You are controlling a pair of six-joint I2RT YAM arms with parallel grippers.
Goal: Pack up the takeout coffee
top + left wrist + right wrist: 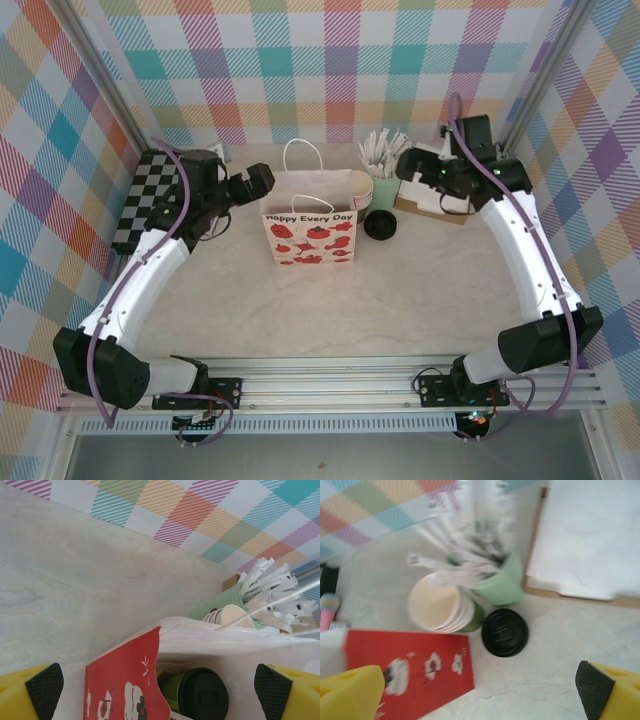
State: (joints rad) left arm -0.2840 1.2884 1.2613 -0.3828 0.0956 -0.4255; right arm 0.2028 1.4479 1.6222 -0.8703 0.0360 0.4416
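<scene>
**Coffee is in the bag, both grippers spread wide**

At your far left, a black-and-white checkered board [150, 200] lies by the side wall. Next to it, your left gripper [159, 687] sits at the left side of the white paper bag [308, 232]. Its yellow fingers [42, 690] are spread wide with nothing clamped between them. Whether they touch the paper, you cannot tell.

The bag stands upright near the middle of the table [300, 310], red print facing you and handles up. Through the left wrist camera you can see the takeout coffee [192, 696] inside the bag's mouth, just past the red side panel. It is a dark green cup with its black lid on.

Just right of the bag is a stack of green cups with cream rims [442, 605]. It stands right beside a mint cup [502, 587] full of white wrapped sticks [470, 535]. In front of those two, a round black lid [504, 632] rests on the table, apart from the bag. No cup stands under it. Further right is a brown tray [622, 601] holding white paper.

Your right gripper [480, 680] hovers above this group. Its fingers are as wide apart as the left one's, and it is empty.
</scene>
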